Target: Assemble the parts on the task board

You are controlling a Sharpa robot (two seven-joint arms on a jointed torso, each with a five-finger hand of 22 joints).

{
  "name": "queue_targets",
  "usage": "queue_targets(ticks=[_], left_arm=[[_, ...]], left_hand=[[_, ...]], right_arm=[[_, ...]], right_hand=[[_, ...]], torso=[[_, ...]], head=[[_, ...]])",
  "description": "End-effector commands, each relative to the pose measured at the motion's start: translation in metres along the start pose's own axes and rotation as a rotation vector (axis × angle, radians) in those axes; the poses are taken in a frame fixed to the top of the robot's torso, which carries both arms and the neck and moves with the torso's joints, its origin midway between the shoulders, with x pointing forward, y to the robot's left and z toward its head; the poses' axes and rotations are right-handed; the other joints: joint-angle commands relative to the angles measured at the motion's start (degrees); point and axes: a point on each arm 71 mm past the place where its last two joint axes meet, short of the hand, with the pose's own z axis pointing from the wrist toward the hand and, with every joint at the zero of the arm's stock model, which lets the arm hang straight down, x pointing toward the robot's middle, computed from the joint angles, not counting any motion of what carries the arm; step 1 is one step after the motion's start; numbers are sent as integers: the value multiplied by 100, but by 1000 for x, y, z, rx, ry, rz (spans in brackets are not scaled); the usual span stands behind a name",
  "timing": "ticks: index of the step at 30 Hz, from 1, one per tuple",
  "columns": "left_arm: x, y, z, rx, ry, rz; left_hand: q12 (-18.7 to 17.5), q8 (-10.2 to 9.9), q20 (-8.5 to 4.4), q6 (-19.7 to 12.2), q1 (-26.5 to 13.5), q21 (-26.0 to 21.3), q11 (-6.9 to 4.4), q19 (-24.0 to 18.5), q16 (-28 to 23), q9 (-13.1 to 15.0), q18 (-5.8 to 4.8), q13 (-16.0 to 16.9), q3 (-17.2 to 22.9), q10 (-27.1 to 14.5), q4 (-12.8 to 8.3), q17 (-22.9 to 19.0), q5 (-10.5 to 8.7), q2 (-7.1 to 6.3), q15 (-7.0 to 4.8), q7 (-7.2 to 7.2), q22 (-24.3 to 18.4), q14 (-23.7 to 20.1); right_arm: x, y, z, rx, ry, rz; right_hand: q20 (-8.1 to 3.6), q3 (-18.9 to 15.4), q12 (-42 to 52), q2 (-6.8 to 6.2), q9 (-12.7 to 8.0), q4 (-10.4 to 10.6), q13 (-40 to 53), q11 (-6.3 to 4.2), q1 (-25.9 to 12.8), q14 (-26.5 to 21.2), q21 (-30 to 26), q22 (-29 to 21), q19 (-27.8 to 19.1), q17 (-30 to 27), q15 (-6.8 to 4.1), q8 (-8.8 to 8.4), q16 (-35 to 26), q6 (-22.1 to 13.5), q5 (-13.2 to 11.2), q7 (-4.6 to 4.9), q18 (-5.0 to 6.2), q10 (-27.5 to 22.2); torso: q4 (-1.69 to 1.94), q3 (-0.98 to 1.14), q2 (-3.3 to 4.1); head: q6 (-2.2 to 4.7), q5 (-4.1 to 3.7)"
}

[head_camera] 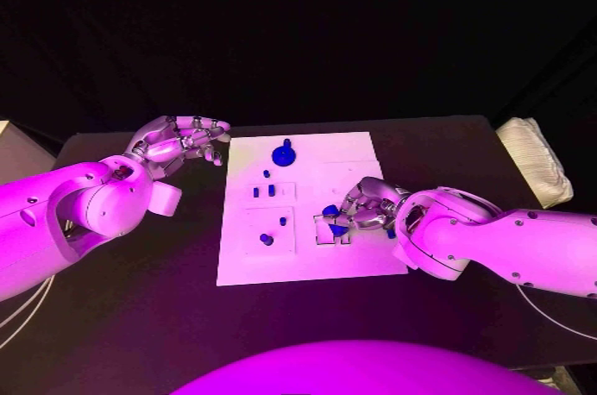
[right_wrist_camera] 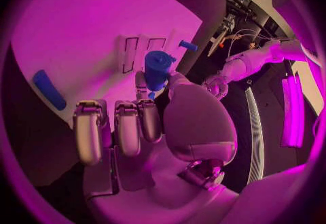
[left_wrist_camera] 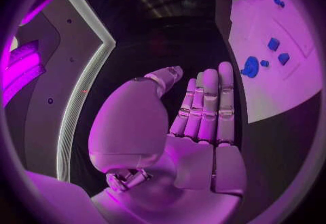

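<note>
A matte black table (head_camera: pixel 149 309) is lying under a dark room. The flat white task board (head_camera: pixel 311 257) is sitting at centre. At three o'clock, the right hand (head_camera: pixel 363 207) is pinching a blue cylindrical part (right_wrist_camera: pixel 157 66). At ten o'clock, the left hand (head_camera: pixel 180 141) is hovering empty, fingers straight.

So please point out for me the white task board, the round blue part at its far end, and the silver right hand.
white task board (head_camera: pixel 247 271): head view, bare near corner of the plate.
round blue part (head_camera: pixel 284 156): head view, middle of its disc.
silver right hand (head_camera: pixel 361 203): head view, middle of the hand, over the board.
</note>
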Motion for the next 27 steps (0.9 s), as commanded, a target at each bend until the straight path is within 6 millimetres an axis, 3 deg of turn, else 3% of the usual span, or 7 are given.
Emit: queue_targets(ticks=[1,6,12,18,27], left_arm=[[2,-1,0,3,11,-10],[2,-1,0,1,13,-11],[1,-1,-1,0,11,-10],[1,0,0,-2,13,-11],[0,0,-1,-7,10,-10]], left_hand=[[25,23,33,-46,-52,-41,13,23,12,-7,36,9,0,-39,41,-7,12,6,3,56,-8,-45],[29,26,34,-47,-58,-44,13,25,14,-7,36,9,-2,-41,51,-6,12,9,4,56,-10,-44],[32,27,34,-48,-61,-45,13,26,15,-8,36,9,-2,-42,56,-6,12,11,4,56,-11,-43],[34,29,35,-49,-64,-47,13,27,16,-8,36,9,-3,-43,61,-6,12,12,4,56,-12,-42],[37,30,35,-50,-69,-49,13,29,18,-9,36,10,-5,-46,68,-6,12,13,4,56,-14,-42]], right_arm=[[7,2,2,13,57,-21],[10,4,5,13,63,-38],[9,7,7,8,29,-62],[11,10,9,4,25,-85],[13,9,11,26,51,-130]], right_hand=[[-41,148,30,6,197,-119,997,-38,-59,507,26,1345,501,1063,-39,107,30,375,-36,-340,-100,323],[-46,177,63,9,200,-121,1028,-44,-103,512,44,1356,508,1086,-44,117,38,390,-44,-347,-105,342],[-50,187,64,-16,202,-128,1031,-47,-119,515,60,1365,513,1101,-47,121,44,392,-37,-351,-108,345],[-57,211,65,-66,206,-126,1037,-52,-160,517,77,1376,519,1114,-53,130,49,398,-17,-355,-112,350],[-62,244,38,-139,211,-123,1028,-51,-288,516,61,1369,513,1108,-54,142,46,395,-130,-352,-109,345]], torso=[[-7,-1,-2],[18,2,1],[-3,2,2],[14,7,-2],[-2,7,0]], head=[[-6,9],[-20,-4],[-4,21],[-25,37],[-41,53]])
